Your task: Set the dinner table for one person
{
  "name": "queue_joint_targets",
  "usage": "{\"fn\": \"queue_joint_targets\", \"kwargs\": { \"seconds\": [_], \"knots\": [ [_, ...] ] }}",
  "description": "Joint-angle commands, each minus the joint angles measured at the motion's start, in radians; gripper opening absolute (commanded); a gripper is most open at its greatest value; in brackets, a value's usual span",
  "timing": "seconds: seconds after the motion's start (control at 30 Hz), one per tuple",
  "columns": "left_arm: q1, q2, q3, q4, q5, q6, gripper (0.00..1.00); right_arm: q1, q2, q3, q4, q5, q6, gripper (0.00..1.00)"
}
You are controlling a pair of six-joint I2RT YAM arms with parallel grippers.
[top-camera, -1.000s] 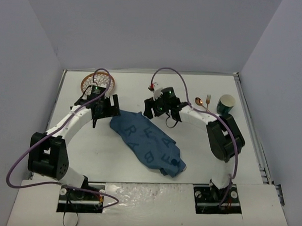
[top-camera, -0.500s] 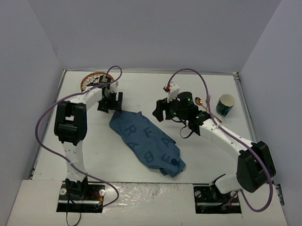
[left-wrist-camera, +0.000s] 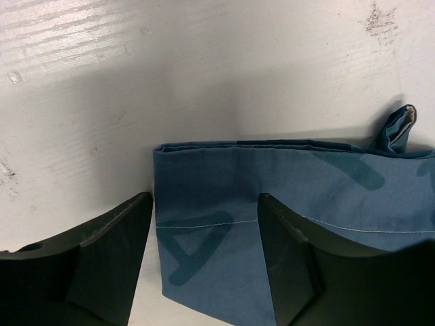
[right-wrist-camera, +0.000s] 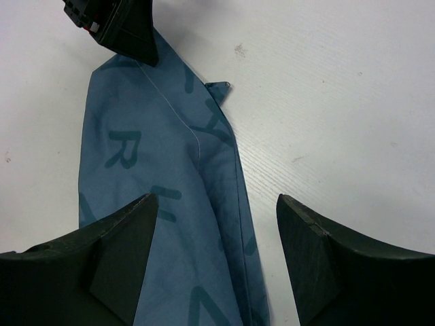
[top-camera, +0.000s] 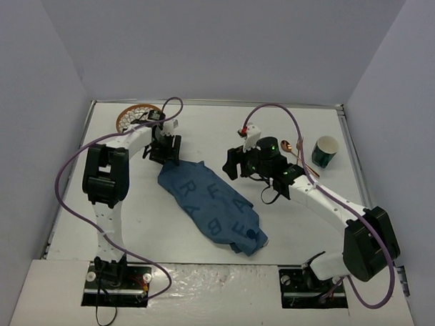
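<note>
Bench holds a rumpled blue placemat; left pincer and right pincer gape over its far end, teal cup beyond.

We see a dark blue cloth placemat printed with darker letters. It lies rumpled on a diagonal from far left to near right, its near end bunched into folds. Close up, the placemat has one edge folded over, a pale stitch line running across it, and a small corner turned up to show a lighter underside. In the right wrist view the placemat shows an R among its letters. At the far left we find a round patterned plate with an orange rim. At the far right a green cup with a pale inside stands upright. Just left of it lie a copper spoon and a copper fork, both only partly visible.
</note>
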Motion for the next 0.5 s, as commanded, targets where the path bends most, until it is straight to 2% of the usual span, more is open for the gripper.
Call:
{"fn": "queue_joint_targets", "kwargs": {
  "seconds": [0.0,0.13,0.23,0.3,0.47],
  "knots": [
    [-0.013,0.014,0.023,-0.005,0.028,0.007,0.53,-0.006,-0.065,-0.009,0.062,0.02,0.007,0.68],
    [-0.014,0.014,0.022,0.001,0.025,0.004,0.32,-0.004,-0.077,-0.017,0.065,0.018,0.012,0.68],
    [-0.014,-0.008,0.029,-0.007,0.011,0.013,0.06,-0.004,-0.086,-0.021,0.064,0.019,0.012,0.68],
    [-0.015,-0.05,0.03,-0.008,0.008,0.024,0.0,-0.004,-0.091,-0.019,0.065,0.016,0.013,0.68],
    [-0.053,-0.185,0.039,-0.026,-0.024,0.08,0.0,-0.003,-0.112,0.006,0.053,-0.022,0.009,0.68]
  ]
}}
